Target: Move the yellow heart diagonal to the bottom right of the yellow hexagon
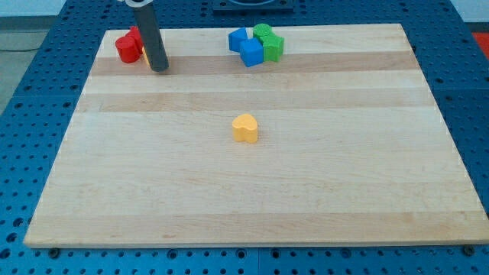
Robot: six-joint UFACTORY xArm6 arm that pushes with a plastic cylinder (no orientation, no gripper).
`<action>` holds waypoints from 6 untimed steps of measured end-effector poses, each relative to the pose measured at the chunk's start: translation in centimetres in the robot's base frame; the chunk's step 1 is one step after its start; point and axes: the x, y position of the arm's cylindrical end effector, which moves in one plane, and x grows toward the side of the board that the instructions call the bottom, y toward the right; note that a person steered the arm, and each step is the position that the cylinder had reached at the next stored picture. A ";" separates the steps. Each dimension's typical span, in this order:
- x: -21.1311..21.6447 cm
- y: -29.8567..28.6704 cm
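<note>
The yellow heart (245, 127) lies near the middle of the wooden board (252, 191). My tip (159, 69) rests on the board at the view's top left, far up and left of the heart. Just left of the rod, a thin yellow sliver (144, 55) shows; it is mostly hidden by the rod and its shape cannot be made out. Two red blocks (128, 46) sit directly left of that sliver, touching it.
At the view's top centre, two blue blocks (245, 46) and two green blocks (269, 42) form a tight cluster. The board sits on a blue perforated table (30, 84).
</note>
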 end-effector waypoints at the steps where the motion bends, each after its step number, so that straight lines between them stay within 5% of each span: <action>1: -1.1 0.0; 4: 8.3 23.2; 6: 17.9 18.7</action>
